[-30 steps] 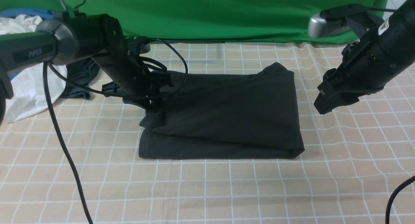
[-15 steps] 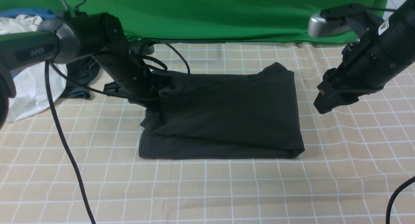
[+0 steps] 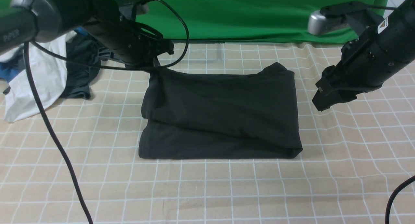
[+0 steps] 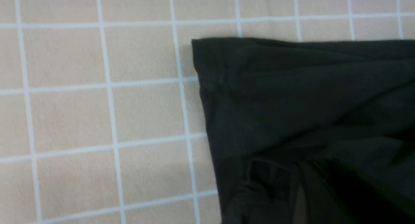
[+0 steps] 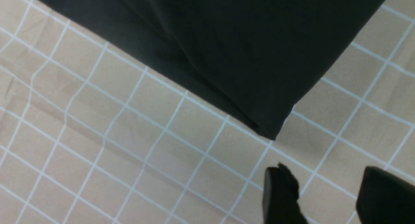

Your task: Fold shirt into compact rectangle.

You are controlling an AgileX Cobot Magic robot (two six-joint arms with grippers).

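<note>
Front view shows the shirt (image 3: 220, 113) lying on the checked cloth (image 3: 207, 191) between my two arms, already reduced to a broad folded block. Since a second ago the left gripper (image 3: 155, 60) has closed on the middle of the shirt's left edge and risen with it, so that edge now stands up off the cloth in a taut slope where it lay flat before. I judge this to be an adjustment of the left side. The right gripper (image 5: 327, 198) has not moved; it hangs just beside the shirt's right edge, jaws apart and holding nothing. Left wrist view adds what the front view cannot: the far left corner (image 4: 197, 45) of the lower layer lies flat and square on the cloth, with fabric bunched at the fingers. Right wrist view shows the near right corner (image 5: 270, 135) sharp and undisturbed. A pile of other clothes (image 3: 39, 78) lies at far left.
</note>
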